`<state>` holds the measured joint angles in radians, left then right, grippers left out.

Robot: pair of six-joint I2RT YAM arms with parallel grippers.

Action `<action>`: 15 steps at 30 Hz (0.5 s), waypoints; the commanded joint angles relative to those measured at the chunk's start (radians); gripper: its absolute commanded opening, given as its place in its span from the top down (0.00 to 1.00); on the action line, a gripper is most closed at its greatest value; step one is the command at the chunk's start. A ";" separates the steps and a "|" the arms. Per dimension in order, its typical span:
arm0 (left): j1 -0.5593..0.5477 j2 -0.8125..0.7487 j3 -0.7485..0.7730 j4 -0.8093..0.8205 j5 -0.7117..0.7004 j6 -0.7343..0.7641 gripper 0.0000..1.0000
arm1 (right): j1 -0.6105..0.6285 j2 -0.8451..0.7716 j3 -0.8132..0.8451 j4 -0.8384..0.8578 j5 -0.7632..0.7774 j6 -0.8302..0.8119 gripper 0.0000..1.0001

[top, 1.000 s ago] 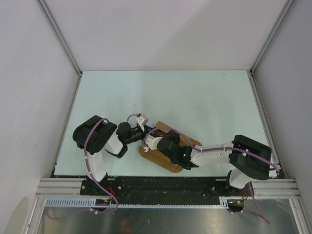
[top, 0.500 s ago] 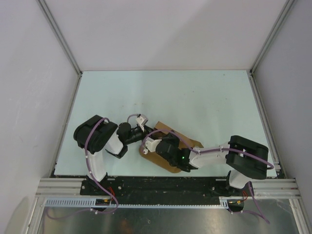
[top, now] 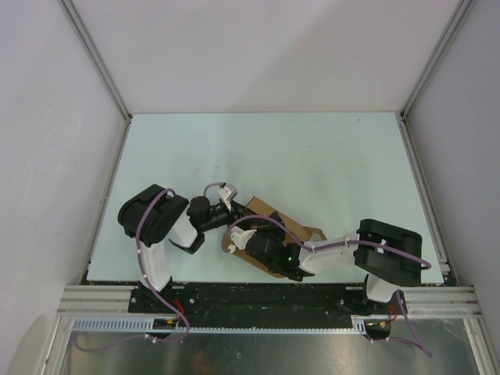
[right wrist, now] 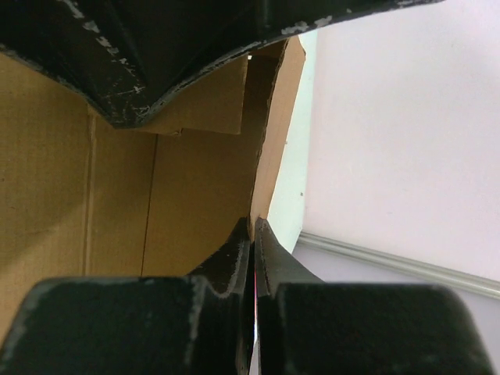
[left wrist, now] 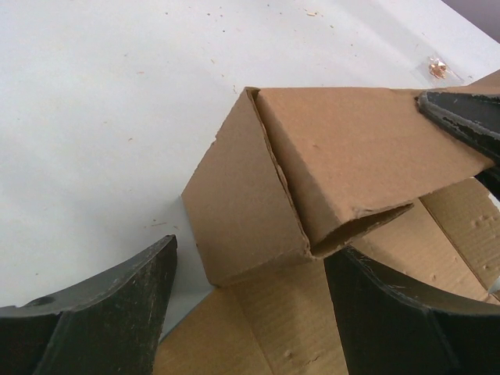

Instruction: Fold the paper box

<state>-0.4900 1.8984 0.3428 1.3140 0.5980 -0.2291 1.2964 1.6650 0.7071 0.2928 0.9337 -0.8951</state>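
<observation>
Brown paper box [top: 263, 208] half folded, near front edge of table [top: 312, 156]. Thin side flap pinched tight in right gripper [right wrist: 254, 234]. Folded corner sits between fingers of wide-open left gripper [left wrist: 250, 266]. Hard pull could tear flap, or fold pops open.

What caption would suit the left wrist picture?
Open left fingers flank a half-folded box on the table.

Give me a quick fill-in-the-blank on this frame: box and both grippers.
1. The box is plain ___ cardboard, partly folded.
2. The left gripper has its jaws ___, one on each side of the box.
3. The right gripper is ___ on a thin edge of the box.

Missing words: brown; open; shut
</observation>
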 commanded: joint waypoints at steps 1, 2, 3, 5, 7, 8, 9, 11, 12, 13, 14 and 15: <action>-0.004 -0.019 -0.002 0.349 0.009 -0.015 0.20 | 0.037 0.076 -0.054 -0.162 -0.089 0.070 0.94; -0.004 -0.022 -0.002 0.349 0.013 -0.015 0.20 | 0.041 0.087 -0.054 -0.159 -0.082 0.068 0.94; -0.004 -0.022 -0.002 0.350 0.011 -0.015 0.20 | 0.049 0.093 -0.054 -0.156 -0.070 0.068 0.94; -0.002 -0.024 -0.005 0.350 0.011 -0.018 0.20 | 0.053 0.119 -0.052 -0.147 -0.056 0.064 0.94; -0.004 -0.025 -0.007 0.350 0.010 -0.015 0.20 | 0.057 0.134 -0.054 -0.133 -0.039 0.051 0.94; -0.004 -0.025 -0.010 0.350 0.008 -0.015 0.20 | 0.058 0.139 -0.054 -0.132 -0.039 0.051 0.94; -0.004 -0.022 -0.010 0.350 0.006 -0.016 0.20 | 0.058 0.141 -0.054 -0.133 -0.045 0.059 0.94; -0.004 -0.019 -0.005 0.350 0.000 -0.018 0.21 | 0.061 0.130 -0.054 -0.133 -0.053 0.070 0.93; -0.004 -0.016 -0.002 0.350 0.000 -0.021 0.25 | 0.061 0.122 -0.054 -0.135 -0.058 0.073 0.92; -0.004 -0.016 -0.001 0.352 -0.003 -0.022 0.27 | 0.061 0.119 -0.054 -0.135 -0.058 0.079 0.92; -0.004 -0.016 0.004 0.352 -0.004 -0.024 0.29 | 0.061 0.116 -0.054 -0.136 -0.058 0.082 0.91; -0.005 -0.016 0.004 0.352 -0.007 -0.027 0.34 | 0.061 0.110 -0.054 -0.139 -0.061 0.087 0.90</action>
<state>-0.4904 1.8984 0.3408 1.3148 0.5972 -0.2386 1.3518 1.7359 0.7136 0.3309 1.0382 -0.9089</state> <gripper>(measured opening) 0.720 0.084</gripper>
